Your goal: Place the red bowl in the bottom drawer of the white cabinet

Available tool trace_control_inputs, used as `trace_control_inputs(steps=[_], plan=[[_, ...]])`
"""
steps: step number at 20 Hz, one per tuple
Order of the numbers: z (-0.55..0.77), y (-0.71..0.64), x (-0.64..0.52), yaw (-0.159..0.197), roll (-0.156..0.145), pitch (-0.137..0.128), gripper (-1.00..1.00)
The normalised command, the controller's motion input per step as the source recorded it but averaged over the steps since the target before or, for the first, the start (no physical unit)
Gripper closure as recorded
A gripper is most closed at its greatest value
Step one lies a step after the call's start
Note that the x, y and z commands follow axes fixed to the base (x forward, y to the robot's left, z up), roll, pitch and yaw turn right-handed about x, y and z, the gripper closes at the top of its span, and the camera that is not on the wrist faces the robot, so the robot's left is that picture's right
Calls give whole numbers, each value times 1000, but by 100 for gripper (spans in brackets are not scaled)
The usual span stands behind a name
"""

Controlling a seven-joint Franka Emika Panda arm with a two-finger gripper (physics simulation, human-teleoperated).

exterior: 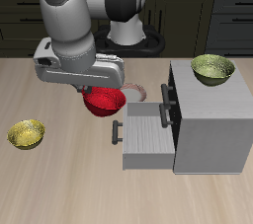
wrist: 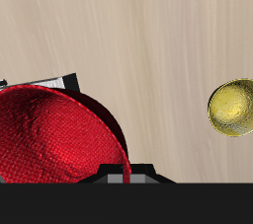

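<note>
The red bowl (exterior: 104, 102) hangs tilted in my gripper (exterior: 98, 92), lifted above the table just beside the open bottom drawer (exterior: 148, 137) of the white cabinet (exterior: 210, 119). The gripper is shut on the bowl's rim. In the wrist view the red bowl (wrist: 54, 139) fills the area close to my fingers (wrist: 126, 175), and a corner of the drawer (wrist: 61, 81) shows behind it. The drawer is pulled out, with its dark handle (exterior: 117, 133) toward the bowl. The drawer tray looks empty.
A yellow-green bowl (exterior: 212, 68) sits on the cabinet's top. Another yellow-green bowl (exterior: 27, 133) lies on the table, also in the wrist view (wrist: 234, 108). A white red-rimmed plate (exterior: 135, 92) lies partly hidden behind the bowl. The upper drawer handle (exterior: 166, 104) juts out.
</note>
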Motion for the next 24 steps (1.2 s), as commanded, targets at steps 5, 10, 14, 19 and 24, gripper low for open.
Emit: trace_control_inputs(steps=[5,10,14,19,24], plan=[[-6,342,-222,23,62,-9,100],[-43,220,-46,16,41,7,100],[-78,173,44,13,22,13,100],[-116,154,73,6,-9,17,100],[-90,366,116,8,-1,18,100]])
